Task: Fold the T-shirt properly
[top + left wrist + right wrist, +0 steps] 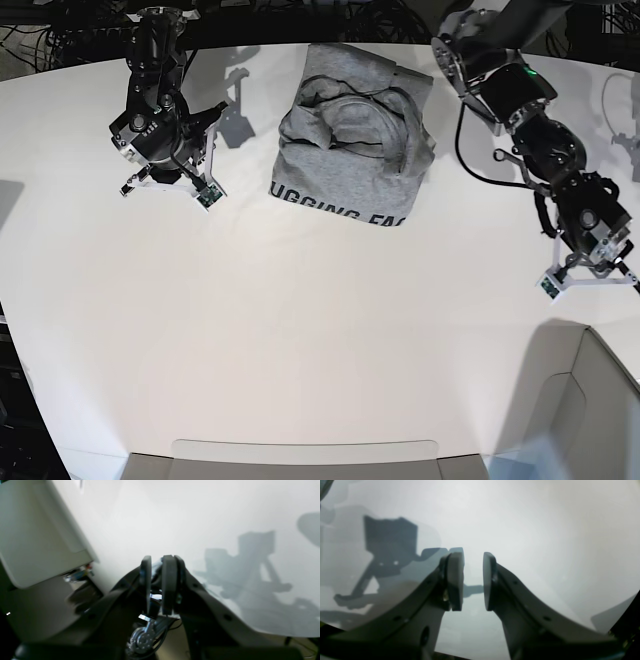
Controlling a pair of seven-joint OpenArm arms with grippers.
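T-shirt (352,140) lies bunched up at the bench's (300,330) far edge, lettering showing. Both arms stand well apart from it — left claw (157,585) narrowly parted, right claw (473,580) open, both empty. Folding looks unfinished.

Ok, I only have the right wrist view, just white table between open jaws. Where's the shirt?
Observer: The shirt lies mid-table by the far edge, to the inner side of the right gripper and apart from it.
Operator: Is it folded?
Observer: It is only a rough bundle, with the collar bunched on top and dark lettering along the near edge.
Operator: And the other arm?
Observer: The left gripper hangs over the table on the shirt's other side. It is empty, with its jaws slightly apart.
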